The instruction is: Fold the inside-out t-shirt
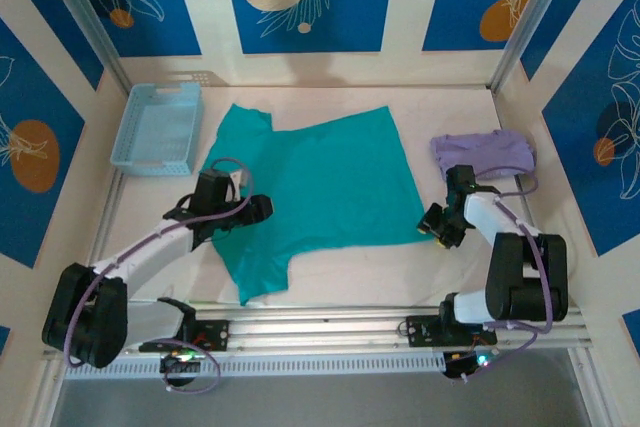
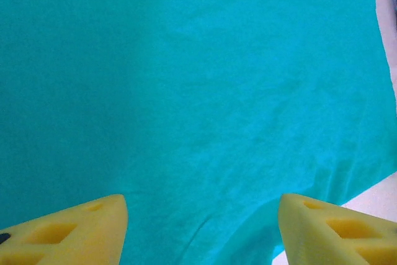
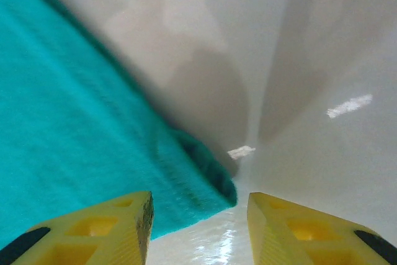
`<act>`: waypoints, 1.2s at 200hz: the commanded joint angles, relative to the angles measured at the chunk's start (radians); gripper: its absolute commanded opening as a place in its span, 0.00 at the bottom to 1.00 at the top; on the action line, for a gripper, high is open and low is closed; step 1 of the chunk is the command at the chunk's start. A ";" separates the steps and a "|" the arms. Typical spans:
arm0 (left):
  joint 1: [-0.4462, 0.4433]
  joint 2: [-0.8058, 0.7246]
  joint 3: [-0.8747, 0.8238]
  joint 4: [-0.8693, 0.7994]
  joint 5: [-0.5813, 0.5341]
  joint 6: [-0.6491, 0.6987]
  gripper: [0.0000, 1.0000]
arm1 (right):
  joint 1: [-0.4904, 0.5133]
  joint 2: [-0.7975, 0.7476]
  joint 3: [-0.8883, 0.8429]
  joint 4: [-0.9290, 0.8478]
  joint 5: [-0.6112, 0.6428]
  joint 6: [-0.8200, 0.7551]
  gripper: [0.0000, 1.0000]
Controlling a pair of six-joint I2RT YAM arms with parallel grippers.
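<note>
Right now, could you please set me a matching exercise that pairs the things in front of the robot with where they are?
Things:
1. t-shirt
2. basket
3. lavender garment
4. right pincer

Places:
a. far left
b. open, at the shirt's near right corner
c. spread flat in the middle
d. far right, folded

Pairs: 1-c; 2-a; 3-d; 4-b

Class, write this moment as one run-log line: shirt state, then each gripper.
t-shirt: spread flat, not yet folded | left gripper: open, over its cloth | right gripper: open, at its corner
</note>
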 commanded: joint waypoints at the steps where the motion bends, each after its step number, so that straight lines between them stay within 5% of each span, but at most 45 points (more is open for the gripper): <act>1: -0.003 -0.027 0.028 -0.042 0.014 0.030 0.65 | -0.007 0.026 0.026 -0.039 0.014 0.003 0.43; 33: -0.007 -0.050 0.027 -0.136 -0.010 0.035 0.65 | 0.007 0.066 0.054 -0.026 -0.032 -0.033 0.34; 94: -0.068 -0.265 -0.034 -0.450 -0.230 -0.003 0.66 | -0.001 0.015 0.091 0.002 -0.028 -0.069 0.00; 157: -0.143 -0.258 -0.059 -0.404 0.005 -0.014 0.65 | -0.099 -0.025 0.134 0.080 -0.070 -0.069 0.00; 240: -0.281 -0.055 -0.104 -0.166 0.077 -0.040 0.66 | -0.134 0.016 0.119 0.143 -0.131 -0.079 0.00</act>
